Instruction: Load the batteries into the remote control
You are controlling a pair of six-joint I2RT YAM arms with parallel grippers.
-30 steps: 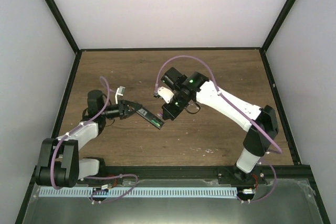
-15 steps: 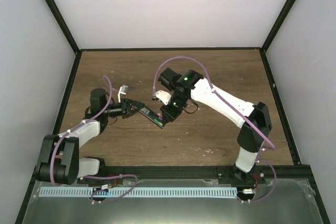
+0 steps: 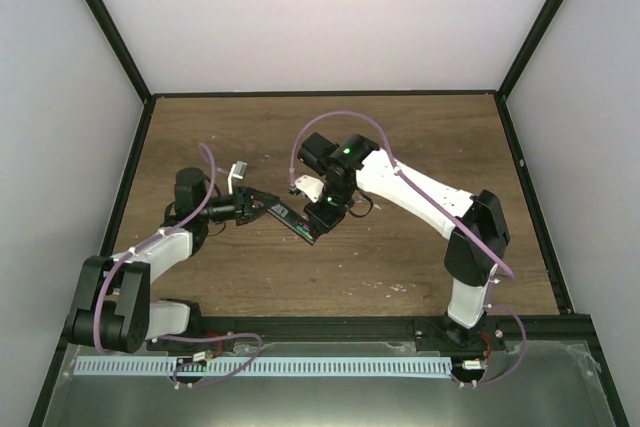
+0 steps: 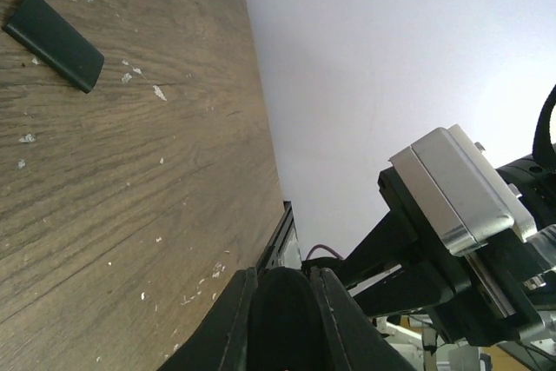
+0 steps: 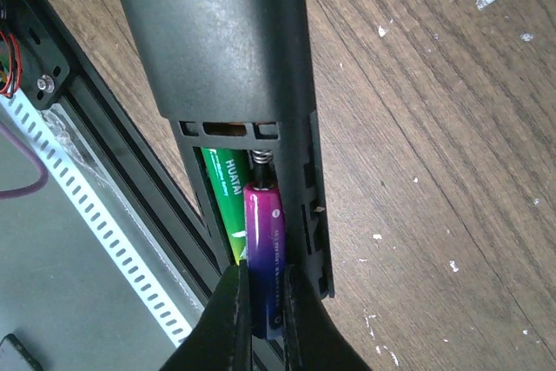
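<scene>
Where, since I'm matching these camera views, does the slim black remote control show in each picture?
Top external: centre-left, slim black bar-shaped remote control held between left claw and right claw.
Left wrist: bottom centre, apparently its dark end pinched between the claw's fingers.
Right wrist: upper centre, open bay holding the purple battery the claw grips.
Shared landmark: brown wooden tabletop.

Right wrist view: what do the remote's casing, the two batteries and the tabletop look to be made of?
Slim black remote control: matte moulded plastic, going by its dull sheen and printed white code. Purple-blue battery and green battery: glossy printed wrap, likely over metal; highlights run along them. Table: brown wood-grain surface, possibly laminate, scuffed with white specks.
</scene>
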